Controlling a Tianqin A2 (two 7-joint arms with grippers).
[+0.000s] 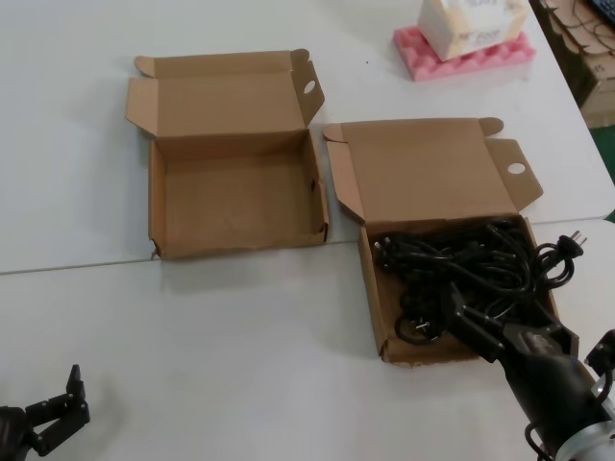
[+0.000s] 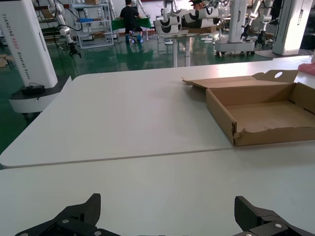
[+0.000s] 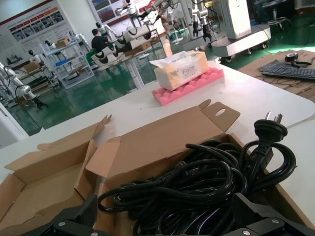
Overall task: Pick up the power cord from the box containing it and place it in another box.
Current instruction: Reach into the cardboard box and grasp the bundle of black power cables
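Note:
The power cord (image 1: pixel 461 264) is a black tangled bundle lying in the squarish box containing it (image 1: pixel 432 168) on the right, with one plug (image 1: pixel 572 245) hanging over the right wall. My right gripper (image 1: pixel 468 317) is open and well above the near part of that box. In the right wrist view its fingertips (image 3: pixel 88 209) stand either side of the cord (image 3: pixel 206 182), and nothing is gripped (image 3: pixel 167 211). The other box (image 1: pixel 235 197), wider than deep, sits empty to the left with its lid open. My left gripper (image 1: pixel 58 403) is parked open at the near left (image 2: pixel 169 209).
A pink foam pad with a white tissue box (image 1: pixel 466 43) lies at the far right of the white table (image 1: pixel 240 317). Stacked cardboard (image 1: pixel 586 38) stands beyond the table's right edge. The two boxes sit almost touching.

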